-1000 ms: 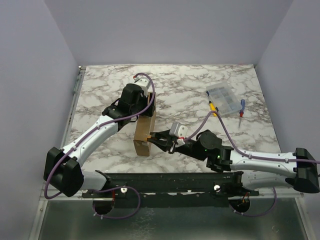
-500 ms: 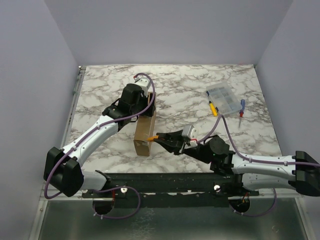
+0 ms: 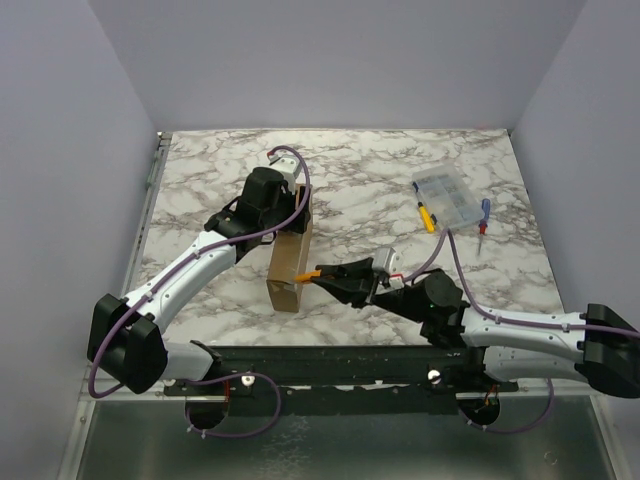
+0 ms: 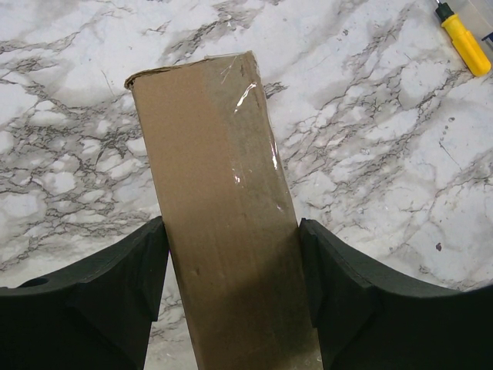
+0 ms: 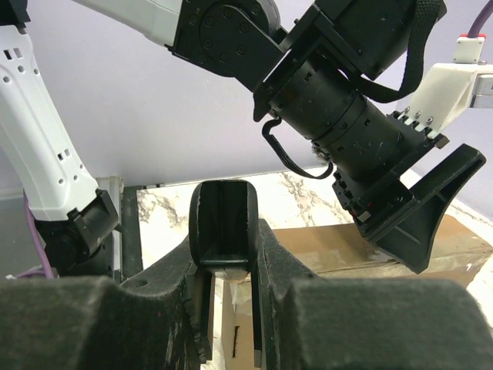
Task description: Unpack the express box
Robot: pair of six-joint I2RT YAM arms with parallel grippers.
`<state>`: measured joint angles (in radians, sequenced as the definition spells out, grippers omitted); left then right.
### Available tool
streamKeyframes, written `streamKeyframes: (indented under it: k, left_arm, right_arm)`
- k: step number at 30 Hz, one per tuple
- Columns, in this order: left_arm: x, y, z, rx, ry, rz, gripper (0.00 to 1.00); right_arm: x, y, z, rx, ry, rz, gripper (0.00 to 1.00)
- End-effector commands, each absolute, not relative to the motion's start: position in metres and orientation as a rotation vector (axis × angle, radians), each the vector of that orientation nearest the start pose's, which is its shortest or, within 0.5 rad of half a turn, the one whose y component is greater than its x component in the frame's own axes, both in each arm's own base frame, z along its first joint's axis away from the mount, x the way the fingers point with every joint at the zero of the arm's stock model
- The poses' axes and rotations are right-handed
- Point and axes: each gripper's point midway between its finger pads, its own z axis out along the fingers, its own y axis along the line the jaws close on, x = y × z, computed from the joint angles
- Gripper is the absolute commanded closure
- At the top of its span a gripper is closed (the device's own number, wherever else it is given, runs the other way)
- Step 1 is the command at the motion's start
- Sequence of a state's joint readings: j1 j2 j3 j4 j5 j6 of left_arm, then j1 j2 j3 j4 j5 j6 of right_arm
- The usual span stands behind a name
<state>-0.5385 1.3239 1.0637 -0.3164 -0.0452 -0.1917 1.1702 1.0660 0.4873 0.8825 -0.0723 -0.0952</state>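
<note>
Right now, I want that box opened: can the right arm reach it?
Probably yes: the left pincer holds the box on edge, and the right pincer aims an orange-tipped tool at it, nothing between.

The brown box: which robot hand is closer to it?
Left. The left gripper clamps the express box between its fingers, touching both sides. The right gripper sits just right of the box's near end, shut on an orange-tipped tool aimed at it.

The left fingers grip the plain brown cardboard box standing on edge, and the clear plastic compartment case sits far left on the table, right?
No: the clear plastic compartment case sits far right on the table, per the top view. The left fingers do grip the plain brown cardboard box standing on edge.
</note>
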Motion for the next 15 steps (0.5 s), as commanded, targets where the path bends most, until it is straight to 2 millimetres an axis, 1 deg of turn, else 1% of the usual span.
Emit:
streamKeyframes:
  k: [1, 3, 9, 12, 15]
  left_arm:
    - [0.331, -0.196, 0.179, 0.399, 2.191, -0.340, 0.39]
    - [0.331, -0.197, 0.180, 0.398, 2.187, -0.343, 0.39]
    - [0.331, -0.197, 0.181, 0.398, 2.186, -0.346, 0.39]
    - [0.331, -0.197, 0.181, 0.396, 2.186, -0.343, 0.40]
    - [0.331, -0.197, 0.181, 0.397, 2.186, -0.344, 0.40]
  right_arm:
    - [0.145, 0.356, 0.260, -0.898, 1.123, 0.956, 0.99]
    - [0.146, 0.360, 0.260, -0.903, 1.123, 0.956, 0.99]
    - [0.150, 0.376, 0.249, -0.985, 1.151, 0.928, 0.99]
    - [0.149, 0.380, 0.251, -0.996, 1.149, 0.934, 0.99]
    - [0.151, 0.380, 0.259, -0.981, 1.150, 0.937, 0.99]
